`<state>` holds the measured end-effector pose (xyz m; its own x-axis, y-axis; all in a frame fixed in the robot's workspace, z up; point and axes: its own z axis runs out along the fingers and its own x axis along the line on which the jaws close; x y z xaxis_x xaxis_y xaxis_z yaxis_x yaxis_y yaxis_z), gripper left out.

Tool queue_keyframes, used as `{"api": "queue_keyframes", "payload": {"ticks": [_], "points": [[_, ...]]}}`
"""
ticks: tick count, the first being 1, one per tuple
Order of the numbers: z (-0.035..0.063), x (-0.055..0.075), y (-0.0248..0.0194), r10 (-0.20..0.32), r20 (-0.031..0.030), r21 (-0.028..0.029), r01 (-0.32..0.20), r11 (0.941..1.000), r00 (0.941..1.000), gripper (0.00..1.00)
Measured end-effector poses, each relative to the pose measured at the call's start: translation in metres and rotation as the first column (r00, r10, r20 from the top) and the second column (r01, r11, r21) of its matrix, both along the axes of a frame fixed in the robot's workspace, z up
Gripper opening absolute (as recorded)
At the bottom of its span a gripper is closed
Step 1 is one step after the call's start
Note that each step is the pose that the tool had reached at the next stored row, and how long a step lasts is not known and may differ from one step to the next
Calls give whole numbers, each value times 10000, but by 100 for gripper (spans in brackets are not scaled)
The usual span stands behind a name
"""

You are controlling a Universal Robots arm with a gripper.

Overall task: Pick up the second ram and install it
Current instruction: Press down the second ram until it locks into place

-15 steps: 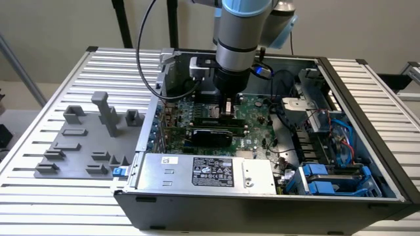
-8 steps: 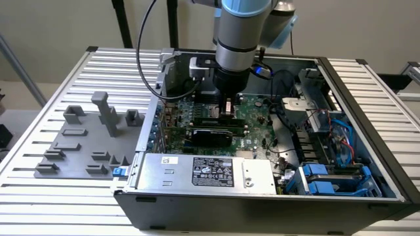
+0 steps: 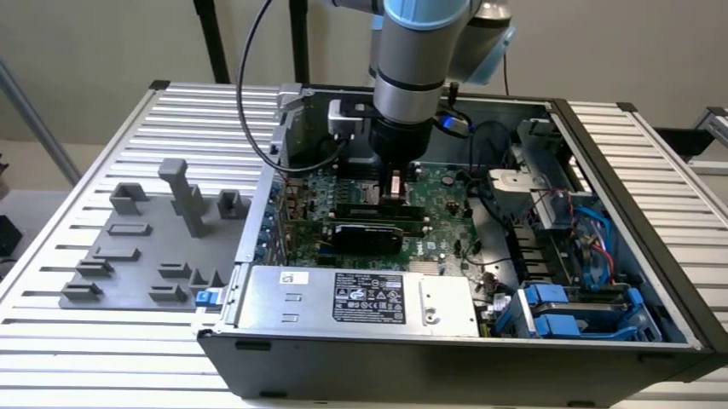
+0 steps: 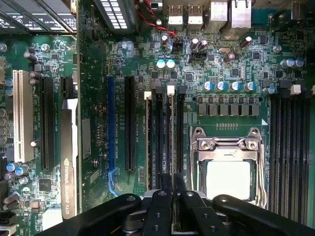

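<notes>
Fixture tray: grey plastic, at the left of the exterior view on the slatted worktop; its upright blocks stand bare, with no green stick visible in them.

Computer case: open, filling the centre and right of the exterior view, with the motherboard lying flat inside and a silver power supply at the lower centre.

Arm: comes straight down from the top centre of the exterior view into the case.

Hand: low over the memory slots at the centre of the wrist view, its dark fingers pressed close together, pinching a thin edge-on strip.

Second ram: by my judgement that strip, held on edge and lined up along a slot, just beside the CPU socket to its right.

Step in hand: seating the stick, as far as I can judge; whether it already touches the slot I cannot tell.

Doing it well: keep the stick upright and parallel to the slot, press evenly along its length, and check that the white end latches are free to close.

Further slots: at the right edge of the wrist view.
</notes>
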<state>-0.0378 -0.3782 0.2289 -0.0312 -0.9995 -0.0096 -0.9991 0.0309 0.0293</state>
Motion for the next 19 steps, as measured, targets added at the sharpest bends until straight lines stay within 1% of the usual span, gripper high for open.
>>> {"api": "queue_keyframes", "payload": {"ticks": [3, 19], "points": [[-5, -7, 6, 0, 0, -1, 0, 10000, 10000, 0], [-30, -11, 5, -1, 1, 3, 1, 10000, 10000, 0]]}}
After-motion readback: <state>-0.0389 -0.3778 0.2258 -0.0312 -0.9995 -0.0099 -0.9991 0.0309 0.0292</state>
